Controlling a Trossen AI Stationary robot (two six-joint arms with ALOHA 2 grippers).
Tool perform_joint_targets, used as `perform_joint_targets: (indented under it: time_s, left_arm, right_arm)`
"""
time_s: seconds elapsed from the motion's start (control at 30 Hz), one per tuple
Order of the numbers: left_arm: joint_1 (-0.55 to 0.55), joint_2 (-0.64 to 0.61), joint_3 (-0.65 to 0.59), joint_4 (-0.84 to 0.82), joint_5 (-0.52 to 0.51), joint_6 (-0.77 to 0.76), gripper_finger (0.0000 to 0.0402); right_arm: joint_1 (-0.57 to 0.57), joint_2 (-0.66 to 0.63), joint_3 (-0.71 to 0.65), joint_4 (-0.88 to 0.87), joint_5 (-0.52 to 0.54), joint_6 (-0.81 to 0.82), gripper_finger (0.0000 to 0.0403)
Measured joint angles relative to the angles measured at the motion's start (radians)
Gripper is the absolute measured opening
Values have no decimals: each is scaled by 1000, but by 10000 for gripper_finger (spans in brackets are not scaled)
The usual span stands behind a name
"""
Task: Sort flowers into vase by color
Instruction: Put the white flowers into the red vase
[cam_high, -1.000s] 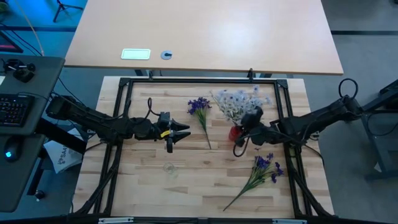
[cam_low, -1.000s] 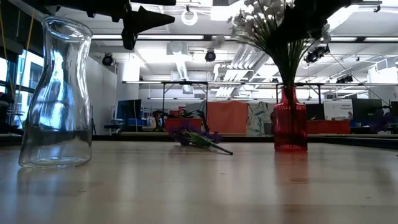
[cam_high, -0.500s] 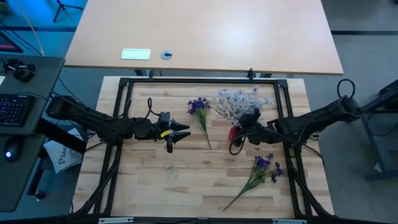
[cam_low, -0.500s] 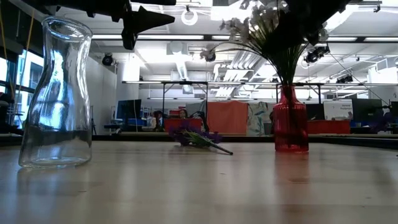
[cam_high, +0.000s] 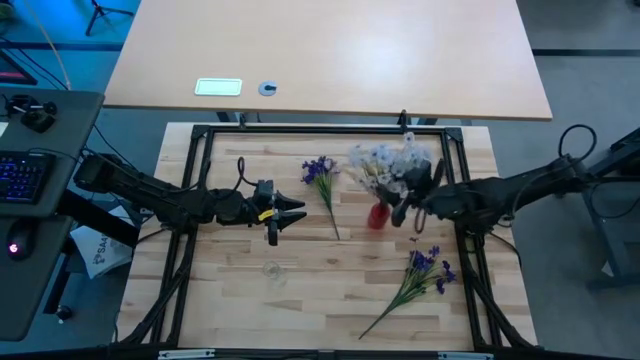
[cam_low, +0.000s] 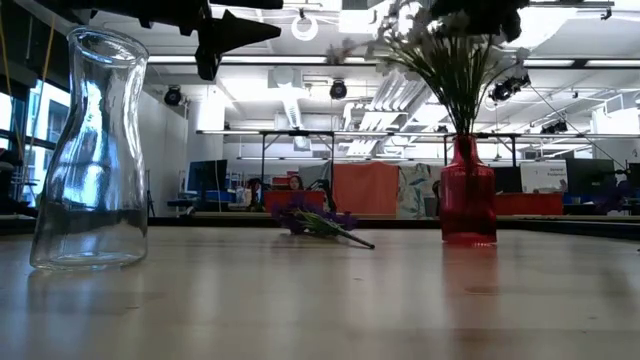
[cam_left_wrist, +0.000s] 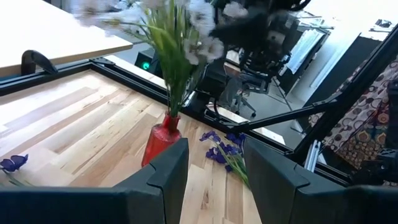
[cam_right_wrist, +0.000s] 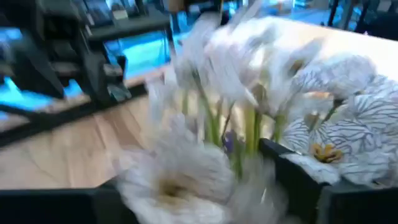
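Near the right side of the wooden table (cam_high: 240, 290), a red vase (cam_high: 377, 215) stands upright with the pale white-bluish flowers (cam_high: 385, 165) gathered in its neck, their heads fanned out above it. The right gripper (cam_high: 418, 192) is seen just beside those blossoms with its fingers spread and the flower stems still between them. Two purple sprigs are not yet placed: one purple sprig (cam_high: 322, 180) lies flat near the middle of the table, and the other purple sprig (cam_high: 418, 275) lies toward the near right corner, well apart from the first. A clear glass vase (cam_low: 90, 150) stands empty on the left part of the table. The left gripper (cam_high: 285, 213) is held above the boards between the clear vase and the middle sprig, its fingers parted and empty.

The sprigs are judged to be very light and limp at the blossoms, with thin, springy stems that could slip or rotate in a pinch. A hold low on the bare stem, away from the leaves, is likely the safest. The glass vase is judged fragile and easily toppled if a stem is pushed against its rim.

The surface is made of pale wooden planks bordered by a black metal frame (cam_high: 320, 129). Beyond it, a large workshop with ceiling lights, desks and screens is seen.
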Motion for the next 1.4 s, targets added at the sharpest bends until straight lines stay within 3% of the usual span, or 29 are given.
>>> perform_joint_targets:
  time_s: [0.2, 0.4, 0.7, 0.97, 1.27, 1.4]
  left_arm:
    - [0, 0, 0, -4, 0, 0, 142]
    - [0, 0, 0, -7, 0, -1, 142]
    - [0, 0, 0, -18, 0, -2, 142]
    - [0, 0, 0, -18, 0, -2, 142]
    - [0, 0, 0, -18, 0, -1, 142]
    - [0, 0, 0, -18, 0, -1, 142]
  right_arm:
    - [0, -51, 0, 103, -5, -20, 258]
    - [0, -62, 0, 132, -99, -25, 283]
    - [0, -27, 0, -26, -327, 57, 287]
    - [0, -56, 0, 69, -481, 43, 287]
    - [0, -158, 0, 156, -500, 39, 287]
    - [0, -177, 0, 206, -552, 123, 287]
